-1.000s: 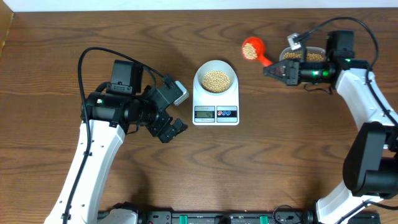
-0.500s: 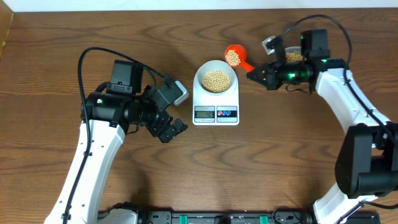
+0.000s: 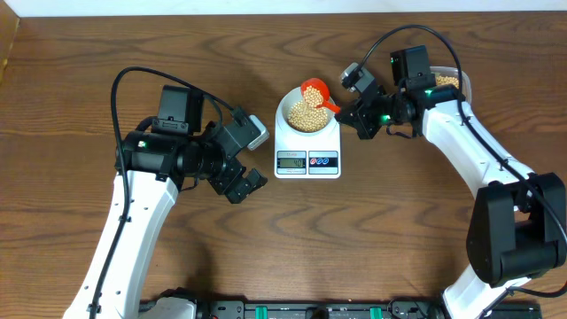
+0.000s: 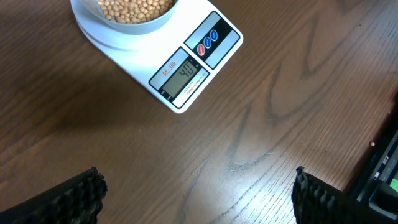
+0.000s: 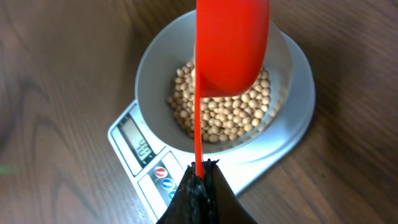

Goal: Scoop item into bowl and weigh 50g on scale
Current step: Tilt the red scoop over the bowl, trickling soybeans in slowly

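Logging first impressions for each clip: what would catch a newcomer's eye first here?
The bright red scoop, pinched by its handle in the right claw, is held over the bowl of tan beans in the middle of the overhead view. Next comes the white scale under the bowl, its display facing the robot. The left claw hovers open and empty, left of the scale.

"40" is shown on the grey display [image 4: 187, 77] of the scale [image 4: 146, 62], while the small print above it cannot be read.
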Robot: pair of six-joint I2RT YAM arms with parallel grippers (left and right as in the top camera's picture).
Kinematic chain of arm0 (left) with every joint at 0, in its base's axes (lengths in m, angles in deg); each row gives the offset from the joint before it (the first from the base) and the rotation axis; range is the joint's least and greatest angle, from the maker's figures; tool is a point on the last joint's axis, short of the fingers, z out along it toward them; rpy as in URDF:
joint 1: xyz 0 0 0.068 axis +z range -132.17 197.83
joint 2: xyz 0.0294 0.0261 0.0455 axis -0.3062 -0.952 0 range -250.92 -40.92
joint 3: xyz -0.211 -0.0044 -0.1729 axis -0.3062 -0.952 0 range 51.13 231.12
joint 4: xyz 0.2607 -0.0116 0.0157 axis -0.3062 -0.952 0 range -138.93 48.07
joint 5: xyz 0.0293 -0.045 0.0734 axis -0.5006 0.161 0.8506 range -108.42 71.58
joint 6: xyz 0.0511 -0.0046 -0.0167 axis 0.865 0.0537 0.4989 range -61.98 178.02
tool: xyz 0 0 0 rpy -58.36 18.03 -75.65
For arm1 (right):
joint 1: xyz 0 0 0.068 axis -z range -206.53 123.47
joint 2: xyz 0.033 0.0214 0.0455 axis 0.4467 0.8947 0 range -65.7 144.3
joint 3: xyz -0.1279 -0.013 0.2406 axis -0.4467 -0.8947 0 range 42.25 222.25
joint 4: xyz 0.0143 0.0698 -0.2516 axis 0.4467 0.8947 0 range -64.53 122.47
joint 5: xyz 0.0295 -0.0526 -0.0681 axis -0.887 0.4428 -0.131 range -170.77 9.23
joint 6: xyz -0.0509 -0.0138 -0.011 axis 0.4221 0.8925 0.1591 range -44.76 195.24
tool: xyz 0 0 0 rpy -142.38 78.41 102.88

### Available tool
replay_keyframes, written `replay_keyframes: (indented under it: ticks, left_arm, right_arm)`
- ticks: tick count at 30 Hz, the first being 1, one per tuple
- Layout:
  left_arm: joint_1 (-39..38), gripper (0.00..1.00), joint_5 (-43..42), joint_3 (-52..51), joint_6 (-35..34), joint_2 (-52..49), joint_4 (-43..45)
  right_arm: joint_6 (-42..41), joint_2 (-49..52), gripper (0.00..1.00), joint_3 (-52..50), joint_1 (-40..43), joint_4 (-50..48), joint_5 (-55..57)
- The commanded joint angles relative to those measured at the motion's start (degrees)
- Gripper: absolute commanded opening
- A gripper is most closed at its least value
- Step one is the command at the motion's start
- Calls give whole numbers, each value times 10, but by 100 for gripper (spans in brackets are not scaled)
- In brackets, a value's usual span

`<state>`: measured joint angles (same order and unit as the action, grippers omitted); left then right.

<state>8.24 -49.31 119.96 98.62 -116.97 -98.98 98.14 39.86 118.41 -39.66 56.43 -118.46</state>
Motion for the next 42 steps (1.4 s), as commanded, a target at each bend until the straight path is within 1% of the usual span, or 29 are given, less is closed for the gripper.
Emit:
replay_keyframes:
  ticks: [1, 14, 21, 25, 30, 34, 39, 42]
  left_arm:
    - [3, 98, 5, 8, 7, 8, -3]
    - [3, 98, 5, 8, 7, 8, -3]
    - [3, 98, 5, 8, 7, 8, -3]
    - [3, 98, 5, 8, 7, 8, -3]
    - [3, 98, 5, 8, 7, 8, -3]
    - [3, 98, 5, 8, 7, 8, -3]
    - [3, 98, 5, 8, 7, 8, -3]
    - [3, 98, 5, 8, 7, 8, -3]
  right_arm:
    - [14, 5, 1, 2, -1, -2, 21]
    - [14, 5, 1, 2, -1, -14, 19]
    - [14, 5, 1, 2, -1, -13, -2]
    - [38, 5, 1, 2, -1, -14, 10]
    - [38, 2, 1, 3, -1, -15, 5]
    - [42, 2, 1, 2, -1, -15, 25]
    - [42, 0, 1, 3, -2, -16, 14]
    - [42, 2, 1, 3, -2, -15, 42]
